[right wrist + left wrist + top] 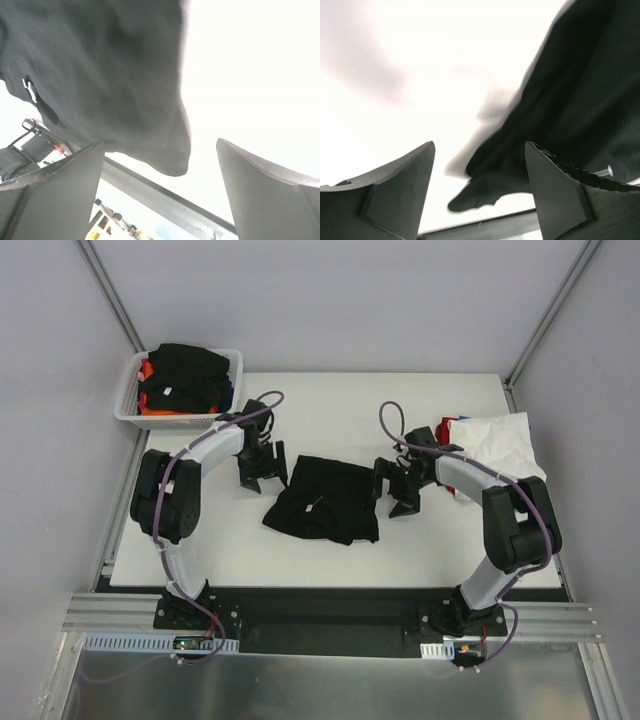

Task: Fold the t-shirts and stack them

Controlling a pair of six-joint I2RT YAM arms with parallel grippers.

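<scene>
A crumpled black t-shirt (325, 502) lies in the middle of the white table (330, 405). My left gripper (265, 480) hovers just off its upper left corner, jaws open and empty. In the left wrist view the black t-shirt (570, 100) fills the right side, and one cloth corner shows between the fingers of the left gripper (479, 150). My right gripper (392, 498) stands wide open beside the shirt's right edge, holding nothing. The right wrist view shows the black t-shirt (100, 75) ahead of the right gripper (160, 145), apart from its fingers.
A white mesh basket (128, 405) at the back left holds black, orange and red shirts. A white t-shirt (495, 440) lies at the right edge over a red one (443, 430). The table's front edge runs just above the arm bases.
</scene>
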